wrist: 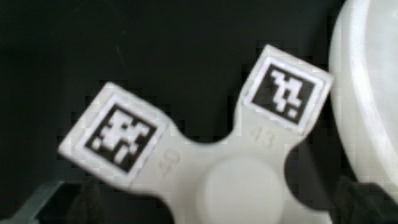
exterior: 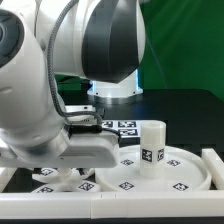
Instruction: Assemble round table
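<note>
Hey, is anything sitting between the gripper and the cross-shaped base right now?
Nothing visible does. In the wrist view the cross-shaped base lies uncovered directly below the open gripper, its two visible tagged arms bare. The round disc lies beside it, not over it.

Big white arm [exterior: 100,45] hogs the upper left and middle of the frame, bent low, tool [wrist: 199,200] pointing down, jaws spread wide.

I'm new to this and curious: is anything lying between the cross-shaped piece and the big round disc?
Nothing. The wrist view shows only a bare strip of black table between the cross-shaped base and the rim of the round disc.
</note>
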You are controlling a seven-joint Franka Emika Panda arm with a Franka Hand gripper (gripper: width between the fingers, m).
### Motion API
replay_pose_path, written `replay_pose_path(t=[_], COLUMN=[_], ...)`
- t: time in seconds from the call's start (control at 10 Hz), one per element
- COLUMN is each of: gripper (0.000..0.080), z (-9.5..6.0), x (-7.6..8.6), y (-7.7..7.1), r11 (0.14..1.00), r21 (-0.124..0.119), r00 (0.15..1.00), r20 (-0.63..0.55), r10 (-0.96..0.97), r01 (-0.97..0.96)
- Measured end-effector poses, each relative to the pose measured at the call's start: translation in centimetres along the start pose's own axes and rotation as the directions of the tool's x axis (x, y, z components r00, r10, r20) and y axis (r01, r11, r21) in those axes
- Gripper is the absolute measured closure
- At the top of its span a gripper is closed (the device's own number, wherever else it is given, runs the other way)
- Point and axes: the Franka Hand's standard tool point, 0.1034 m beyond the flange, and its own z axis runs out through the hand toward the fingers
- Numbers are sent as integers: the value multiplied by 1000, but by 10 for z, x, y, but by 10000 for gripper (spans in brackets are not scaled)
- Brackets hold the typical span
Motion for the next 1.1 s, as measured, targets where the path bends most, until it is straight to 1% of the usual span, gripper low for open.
replay_pose_path(t=[0.1, 0.2, 0.3, 0.4, 0.5, 0.8, 0.9, 1.0, 1.1], gripper=[150, 247, 413, 413, 589, 587, 587, 588, 588], z=[1, 1, 2, 2, 2, 1, 1, 5, 12], x=[0, 0, 0, 0, 0, -1, -6, -20, -35], y=[1, 1, 1, 1, 1, 1, 4, 4, 3], r11=[1000, 1000, 1000, 1000, 1000, 1000, 1000, 1000, 1000], r21=[-1, -1, -1, 0, 0, 0, 4, 13, 20], r00=[1000, 1000, 1000, 1000, 1000, 1000, 1000, 1000, 999], r20=[3, 3, 4, 4, 5, 4, 0, 12, 37], r10=[-1, -1, -1, -1, -1, -2, -16, -14, -12], r01=[1, 1, 1, 1, 1, 2, 16, 14, 11])
